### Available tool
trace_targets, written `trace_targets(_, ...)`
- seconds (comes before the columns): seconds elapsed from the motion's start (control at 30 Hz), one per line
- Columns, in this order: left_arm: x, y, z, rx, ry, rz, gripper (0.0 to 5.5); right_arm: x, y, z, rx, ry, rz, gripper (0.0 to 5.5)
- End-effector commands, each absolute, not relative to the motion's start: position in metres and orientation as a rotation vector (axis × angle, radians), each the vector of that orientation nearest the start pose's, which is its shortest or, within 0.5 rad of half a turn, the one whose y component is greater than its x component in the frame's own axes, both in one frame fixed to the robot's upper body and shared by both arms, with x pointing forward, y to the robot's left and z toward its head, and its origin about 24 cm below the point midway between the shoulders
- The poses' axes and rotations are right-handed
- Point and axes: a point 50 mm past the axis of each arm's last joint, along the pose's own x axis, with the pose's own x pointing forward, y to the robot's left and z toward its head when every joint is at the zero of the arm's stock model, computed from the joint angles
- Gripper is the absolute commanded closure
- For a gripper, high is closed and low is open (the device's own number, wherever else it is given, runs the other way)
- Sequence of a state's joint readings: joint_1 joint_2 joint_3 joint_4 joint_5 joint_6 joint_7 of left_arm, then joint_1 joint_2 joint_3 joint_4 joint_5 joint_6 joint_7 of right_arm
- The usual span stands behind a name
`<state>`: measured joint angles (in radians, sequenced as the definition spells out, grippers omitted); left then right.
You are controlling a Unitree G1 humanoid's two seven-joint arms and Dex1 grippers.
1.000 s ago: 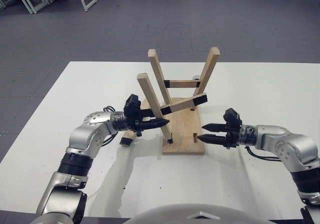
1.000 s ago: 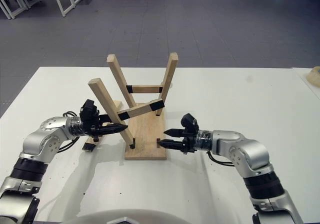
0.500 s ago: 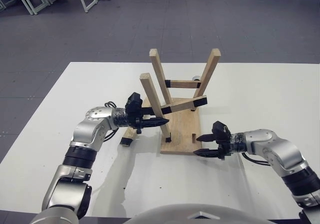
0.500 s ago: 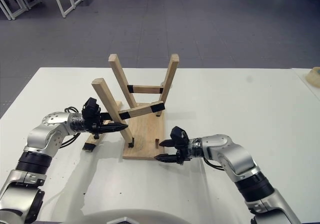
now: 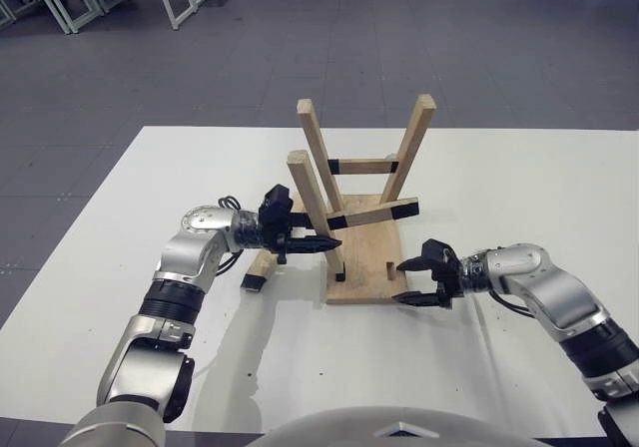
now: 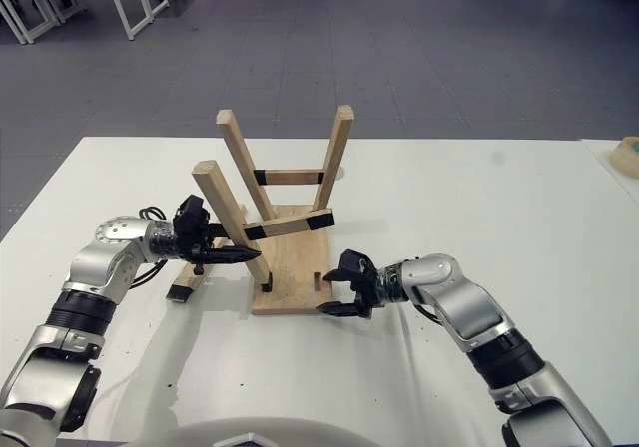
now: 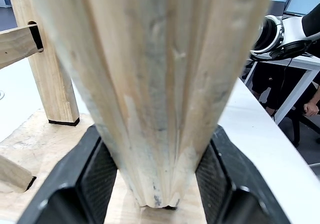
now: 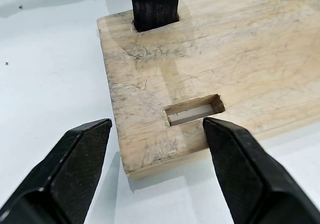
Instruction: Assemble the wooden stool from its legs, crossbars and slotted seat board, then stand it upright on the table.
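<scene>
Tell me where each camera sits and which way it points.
Eye views: on the head, facing forward and down over table and upturned stool; both arms show, left hand shut on a leg, right hand open beside the seat board.
Left wrist: on that arm, looking along the held leg; its two fingers show.
Right wrist: on that arm, facing the board's empty slot; both fingers show.
Shared: every view shows the seat board.
</scene>
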<state>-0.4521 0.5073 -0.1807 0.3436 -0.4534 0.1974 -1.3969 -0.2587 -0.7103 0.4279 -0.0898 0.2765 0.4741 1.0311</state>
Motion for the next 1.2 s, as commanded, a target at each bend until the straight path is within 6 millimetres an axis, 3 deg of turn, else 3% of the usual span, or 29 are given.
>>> trace_targets(0.03,0.285,0.170,0.069,0.183,0.307,-1.461,3.45,0.228,-0.185,0.020,-0.444,0.828,1.209,2.12)
trace_targets(0.17,0.269,0.170,0.055,0.237,0.343,-1.493,3.45,0.226,-0.186,0.019,-0.446,0.821,1.195,2.12)
trace_targets(0.4,0.253,0.165,0.041,0.285,0.352,-1.367,3.45,0.227,-0.183,0.032,-0.341,0.715,1.151,2.12)
trace_targets(0.7,0.223,0.156,0.021,0.438,0.401,-1.272,3.45,0.215,-0.182,0.022,-0.278,0.754,1.134,2.12)
trace_targets(0.77,0.219,0.154,0.018,0.463,0.398,-1.263,3.45,0.217,-0.181,0.027,-0.247,0.730,1.126,2.12)
trace_targets(0.87,0.216,0.150,0.015,0.475,0.396,-1.245,3.45,0.228,-0.178,0.050,-0.095,0.635,1.077,2.12)
trace_targets(1.0,0.220,0.147,0.023,0.462,0.315,-1.228,3.45,0.241,-0.177,0.076,0.062,0.530,1.005,2.12)
trace_targets(1.2,0.238,0.139,0.056,0.489,0.116,-1.239,3.45,0.244,-0.179,0.085,0.118,0.501,0.958,2.12)
